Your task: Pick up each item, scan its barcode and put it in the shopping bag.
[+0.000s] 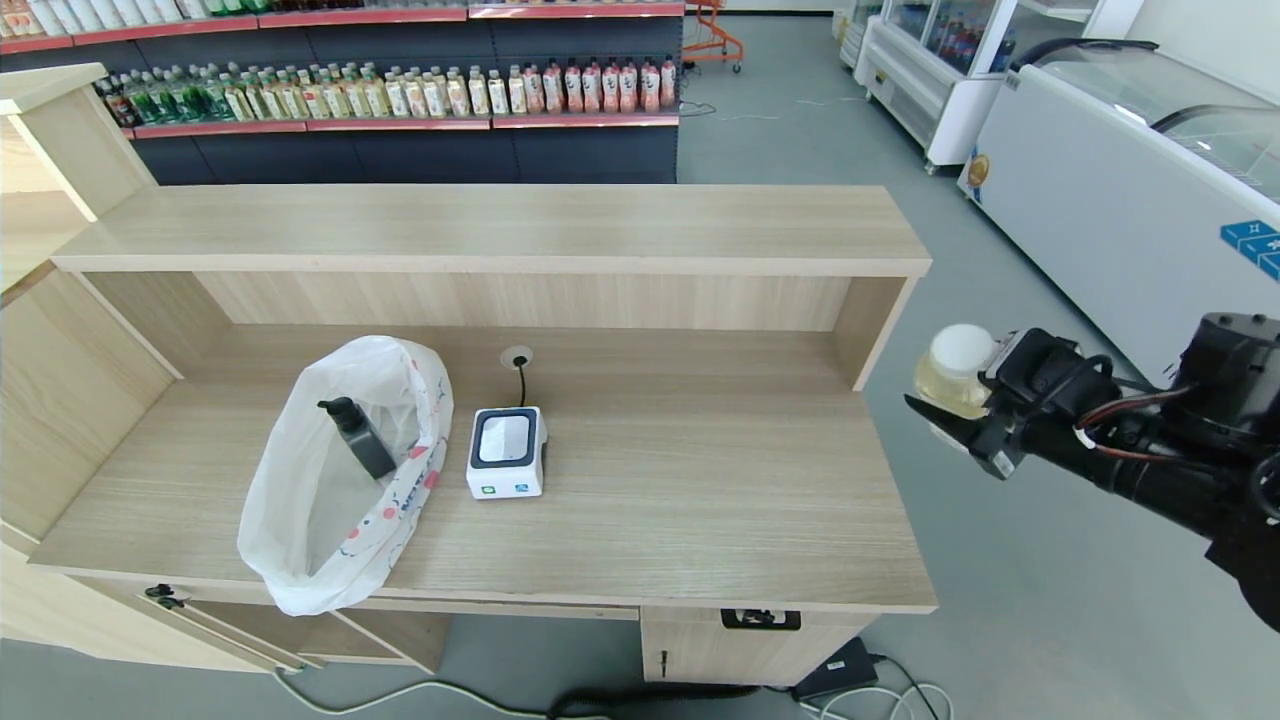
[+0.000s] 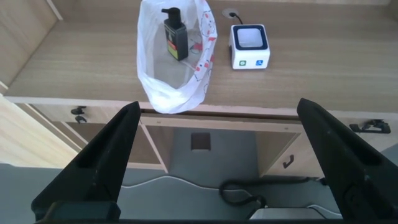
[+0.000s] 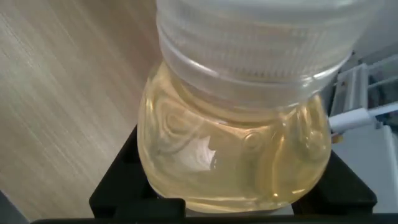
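Left gripper (image 2: 217, 106): released, fingers spread wide, hanging in front of the counter's (image 1: 700, 500) near edge, holding nothing. Right gripper (image 1: 950, 420): clamped on a clear bottle (image 1: 955, 375) of pale yellow liquid with a white cap, held off the counter's right end, over the floor. Shopping bag (image 1: 300, 560): white plastic with red print, lying on the left part of the counter, mouth open, bottom end drooping over the front edge. Dark pump bottle (image 1: 358, 440): inside the bag, tilted against its wall. Scanner (image 1: 507, 452): small white box with a dark window, standing just beside the bag on its right. Black cable (image 1: 521, 382): running from the scanner's back to a round port in the countertop. Raised ledge (image 1: 500, 225): along the counter's far side. Shelves (image 1: 400, 92): beyond the counter, lined with drink bottles. Chest freezer (image 1: 1100, 190): far right, across the aisle.
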Robot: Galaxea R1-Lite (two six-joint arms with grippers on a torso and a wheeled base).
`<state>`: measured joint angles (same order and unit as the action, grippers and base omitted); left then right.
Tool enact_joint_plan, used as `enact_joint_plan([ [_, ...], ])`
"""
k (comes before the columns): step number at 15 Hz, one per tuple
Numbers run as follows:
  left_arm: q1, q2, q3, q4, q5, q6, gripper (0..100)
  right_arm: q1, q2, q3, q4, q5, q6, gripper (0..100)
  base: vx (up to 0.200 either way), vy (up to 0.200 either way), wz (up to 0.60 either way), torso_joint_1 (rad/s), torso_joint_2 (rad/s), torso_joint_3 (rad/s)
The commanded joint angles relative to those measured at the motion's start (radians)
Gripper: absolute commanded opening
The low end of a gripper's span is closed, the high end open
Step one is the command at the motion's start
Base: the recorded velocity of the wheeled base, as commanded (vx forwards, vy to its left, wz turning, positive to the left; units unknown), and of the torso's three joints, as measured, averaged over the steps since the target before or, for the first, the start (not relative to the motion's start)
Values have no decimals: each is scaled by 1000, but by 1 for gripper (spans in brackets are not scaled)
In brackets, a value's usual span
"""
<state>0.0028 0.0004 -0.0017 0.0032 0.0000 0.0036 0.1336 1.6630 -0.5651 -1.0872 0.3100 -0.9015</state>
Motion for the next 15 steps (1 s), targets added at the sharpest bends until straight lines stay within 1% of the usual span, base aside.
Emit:
enact_joint_plan([
  [1,0,0,0,0,0,1,100,38,8,-2,-48,-5,-53,0,0,0,0,0,0,0],
  [3,0,0,0,0,0,1,100,63,24,-2,-112,-3,-168,0,0,0,0,0,0,0],
  [4,0,0,0,0,0,-1,100,81,31,5,-137,-2,-200,0,0,0,0,0,0,0],
  [6,0,0,0,0,0,1,100,124,32,39,-175,-23,-209,0,0,0,0,0,0,0],
  [7,0,0,0,0,0,-1,100,130,37,45,-189,-32,-211,0,0,0,0,0,0,0],
  [8,0,0,0,0,0,1,100,147,67,63,-267,-37,-234,0,0,0,0,0,0,0],
  [10,0,0,0,0,0,3,100,155,112,67,-349,-37,-254,0,0,0,0,0,0,0],
  [11,0,0,0,0,0,4,100,166,121,67,-367,-43,-255,0,0,0,0,0,0,0],
  [15,0,0,0,0,0,1,100,179,132,60,-369,-48,-258,0,0,0,0,0,0,0],
])
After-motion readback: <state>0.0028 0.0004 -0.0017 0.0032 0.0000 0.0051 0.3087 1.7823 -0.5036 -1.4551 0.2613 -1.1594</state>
